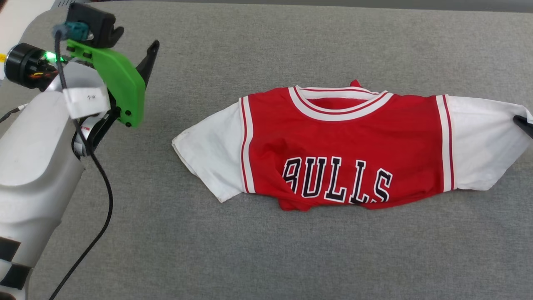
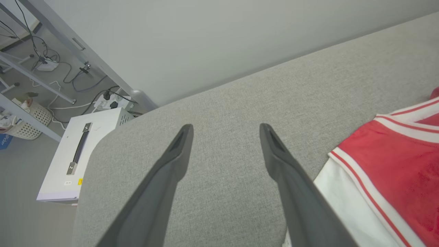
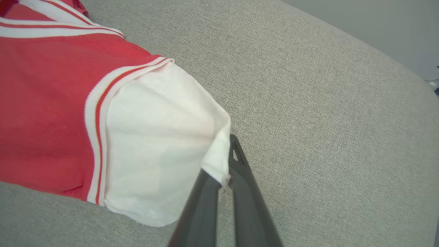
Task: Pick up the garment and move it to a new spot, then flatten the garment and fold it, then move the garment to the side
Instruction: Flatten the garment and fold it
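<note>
Red garment (image 1: 345, 137) pinched at sleeve hem (image 3: 224, 137) by right gripper (image 3: 223, 161), clamped tight; left gripper (image 2: 226, 128) spread, empty. Probably called for slow, low pull, hem kept taut.

A grey woven fabric surface (image 1: 266, 258) spreads across the foreground, evenly lit, and it ends in a rounded corner in the left wrist view. Behind it rises a plain pale wall (image 2: 219, 41). Beside that corner, lower down on the grey floor (image 2: 20, 219), stands a white box (image 2: 99, 133) with a dark handle strip on its top. Just past the box lies a white power strip (image 2: 111, 100) with black plugs, and loose cables trail across the floor. A woven basket (image 2: 32, 120) sits near slanting grey metal bars (image 2: 65, 34). The light is soft and even.
</note>
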Robot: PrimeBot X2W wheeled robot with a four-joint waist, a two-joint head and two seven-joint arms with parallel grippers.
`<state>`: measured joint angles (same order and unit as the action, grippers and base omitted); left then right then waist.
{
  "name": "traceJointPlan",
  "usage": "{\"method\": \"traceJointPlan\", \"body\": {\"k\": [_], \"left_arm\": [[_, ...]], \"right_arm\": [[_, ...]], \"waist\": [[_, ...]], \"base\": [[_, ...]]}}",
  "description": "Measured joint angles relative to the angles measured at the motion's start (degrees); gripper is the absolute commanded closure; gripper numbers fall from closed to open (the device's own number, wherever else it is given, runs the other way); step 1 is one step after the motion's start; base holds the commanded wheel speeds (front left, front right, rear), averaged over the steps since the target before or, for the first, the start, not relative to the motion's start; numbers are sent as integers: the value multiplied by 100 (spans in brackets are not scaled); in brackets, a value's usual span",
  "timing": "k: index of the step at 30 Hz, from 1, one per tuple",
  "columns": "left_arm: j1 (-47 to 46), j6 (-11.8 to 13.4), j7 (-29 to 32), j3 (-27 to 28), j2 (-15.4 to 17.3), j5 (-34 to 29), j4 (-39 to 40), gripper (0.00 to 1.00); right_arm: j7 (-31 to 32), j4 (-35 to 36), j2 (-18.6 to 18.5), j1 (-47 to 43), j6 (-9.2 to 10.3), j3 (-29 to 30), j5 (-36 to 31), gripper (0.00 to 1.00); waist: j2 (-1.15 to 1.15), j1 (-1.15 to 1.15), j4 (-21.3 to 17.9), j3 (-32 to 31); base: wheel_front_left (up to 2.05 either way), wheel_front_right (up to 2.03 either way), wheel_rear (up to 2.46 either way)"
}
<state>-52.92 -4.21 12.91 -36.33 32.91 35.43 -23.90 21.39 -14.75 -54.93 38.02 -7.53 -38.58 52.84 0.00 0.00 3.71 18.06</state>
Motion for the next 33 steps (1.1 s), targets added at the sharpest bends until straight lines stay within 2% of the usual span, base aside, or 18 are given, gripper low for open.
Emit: {"method": "traceJointPlan", "body": {"k": [5, 6, 9, 16, 24, 25, 26, 30, 33], "left_arm": [[-342, -243, 1495, -390, -42, 538, -204, 0], [-485, -287, 2194, -595, -79, 914, -253, 0], [-536, -310, 2741, -849, -74, 1220, -275, 0], [-525, -311, 3482, -1433, 21, 1763, -389, 0], [-536, -311, 3589, -2072, 159, 1800, -503, 0], [-568, -311, 3588, -2142, 175, 1812, -501, 31], [-592, -311, 3587, -2204, 186, 1827, -503, 100], [-603, -312, 3392, -2419, 190, 1983, -525, 100], [-582, -313, 2915, -2517, 191, 2013, -525, 100]], "right_arm": [[-24, 46, 7, -1, 0, -20, -2, 100], [-23, 70, 23, 4, 0, -60, -3, 100], [-22, 86, 51, 35, 0, -96, -5, 100], [-23, 91, 94, 215, 0, -182, -11, 100], [-83, 64, 122, 326, 0, -337, -1, 100], [-100, 58, 123, 344, 0, -355, -1, 100], [-115, 48, 126, 360, 0, -374, 1, 100], [-233, -5, 143, 380, 0, -448, 48, 100], [-445, -59, 157, 402, 0, -465, 47, 100]], "waist": [[0, 0, -113, 131], [0, 0, -177, 215], [0, 0, -237, 304], [0, 0, -327, 484], [0, 0, -407, 591], [0, 0, -413, 596], [0, 0, -414, 594], [0, 0, -400, 523], [0, 0, -369, 399]], "base": [[0, 0, 0], [0, 0, 0], [0, 0, 0], [0, 0, 0], [0, 0, 0], [0, 0, 0], [0, 0, 0], [0, 0, 0], [0, 0, 0]]}}
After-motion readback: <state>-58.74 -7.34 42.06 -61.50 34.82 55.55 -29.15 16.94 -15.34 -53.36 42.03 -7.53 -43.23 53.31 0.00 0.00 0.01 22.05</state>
